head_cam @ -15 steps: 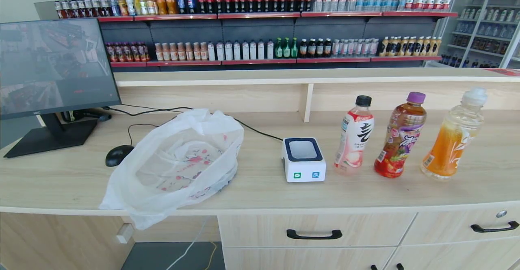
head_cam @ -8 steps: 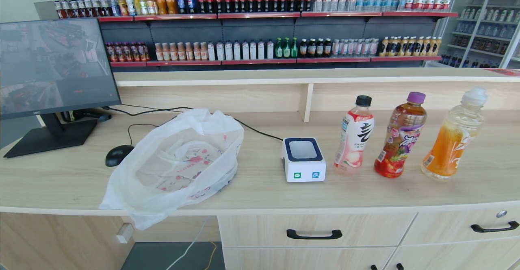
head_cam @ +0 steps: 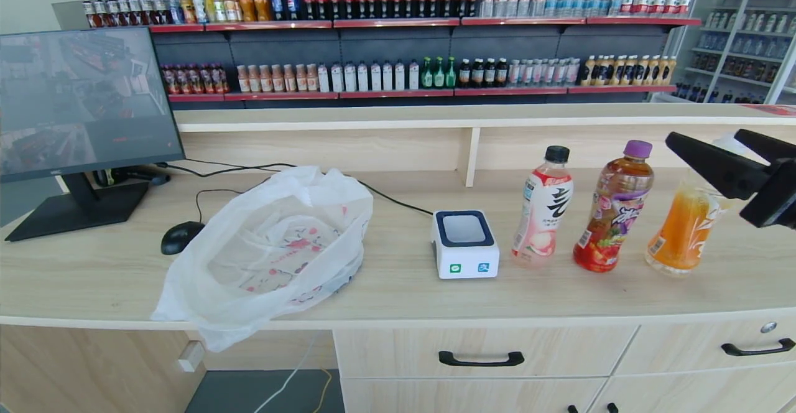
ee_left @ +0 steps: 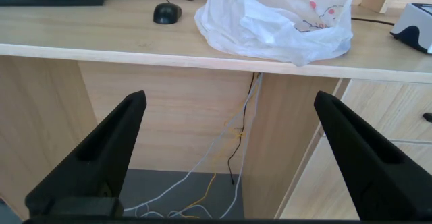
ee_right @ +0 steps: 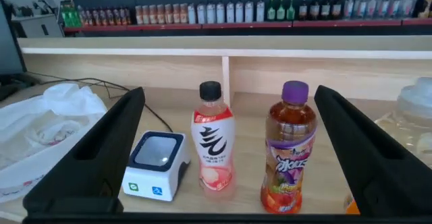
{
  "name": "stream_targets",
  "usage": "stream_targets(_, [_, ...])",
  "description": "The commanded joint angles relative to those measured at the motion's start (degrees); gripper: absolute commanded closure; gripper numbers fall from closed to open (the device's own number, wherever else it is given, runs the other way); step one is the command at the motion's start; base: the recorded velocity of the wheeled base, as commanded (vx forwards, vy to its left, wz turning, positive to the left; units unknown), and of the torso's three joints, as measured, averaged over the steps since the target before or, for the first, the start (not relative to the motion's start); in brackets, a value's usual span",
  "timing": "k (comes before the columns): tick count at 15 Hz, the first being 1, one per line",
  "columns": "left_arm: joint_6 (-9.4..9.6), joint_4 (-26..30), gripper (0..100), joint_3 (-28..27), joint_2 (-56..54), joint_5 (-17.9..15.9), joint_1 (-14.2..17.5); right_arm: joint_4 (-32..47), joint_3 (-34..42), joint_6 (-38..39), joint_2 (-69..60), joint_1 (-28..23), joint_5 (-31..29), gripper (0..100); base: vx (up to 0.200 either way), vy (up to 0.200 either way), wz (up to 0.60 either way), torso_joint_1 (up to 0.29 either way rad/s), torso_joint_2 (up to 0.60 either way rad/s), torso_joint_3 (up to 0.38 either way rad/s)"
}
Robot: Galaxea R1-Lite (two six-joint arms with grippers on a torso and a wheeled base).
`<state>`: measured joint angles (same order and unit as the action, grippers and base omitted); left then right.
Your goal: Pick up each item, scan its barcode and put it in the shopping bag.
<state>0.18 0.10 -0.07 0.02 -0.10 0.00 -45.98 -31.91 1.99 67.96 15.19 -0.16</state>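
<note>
At the far left of the pale wooden counter (head_cam: 398,292) stand a dark flat monitor (head_cam: 81,99) and a black computer mouse (head_cam: 180,237), well apart from the goods. The left gripper (ee_left: 229,99) hangs low in front of the cabinet, beneath the counter edge. Its jaws are spread wide and hold nothing, and it looks parked out of the way. Above it lies the white translucent plastic shopping bag (head_cam: 273,251), its mouth slumped open, likely so bottles can drop in. It holds no bottle.

Right of the bag sits the small white box scanner (head_cam: 464,243), window facing up, handily between bag and goods. Three bottles stand upright in a row:
- a pink drink bottle with a black cap (head_cam: 542,211)
- a red juice bottle with a purple cap (head_cam: 612,211)
- an orange juice bottle with a white cap (head_cam: 684,232)

The right gripper (head_cam: 706,136) hovers near the top of the orange one, jaws wide apart and empty, seemingly lined up for a first pick.
</note>
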Motion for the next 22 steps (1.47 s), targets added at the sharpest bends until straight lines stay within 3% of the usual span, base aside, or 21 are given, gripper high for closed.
stream_targets(1, [-0.01, 0.0, 0, 0.0, 0.0, 0.0, 0.0, -0.1, -6.0, -0.1, 9.9, 6.6, 0.1, 0, 0.000, 0.000, 0.00, 0.000, 0.00, 0.000])
stream_targets(6, [-0.01, 0.0, 0, 0.0, 0.0, 0.0, 0.0, -0.5, -13.2, -8.4, 19.9, 8.5, -0.3, 0, 0.000, 0.000, 0.00, 0.000, 0.00, 0.000])
stream_targets(9, [-0.01, 0.0, 0, 0.0, 0.0, 0.0, 0.0, -0.6, -13.8, -8.6, 21.4, 8.5, -7.9, 0, 0.000, 0.000, 0.00, 0.000, 0.00, 0.000])
stream_targets(12, [-0.01, 0.0, 0, 0.0, 0.0, 0.0, 0.0, -0.7, -13.0, -8.4, 22.1, 8.7, -9.2, 0, 0.000, 0.000, 0.00, 0.000, 0.00, 0.000])
stream_targets(22, [-0.01, 0.0, 0, 0.0, 0.0, 0.0, 0.0, -22.0, -5.1, -7.8, 32.0, 7.7, -13.7, 0, 0.000, 0.000, 0.00, 0.000, 0.00, 0.000])
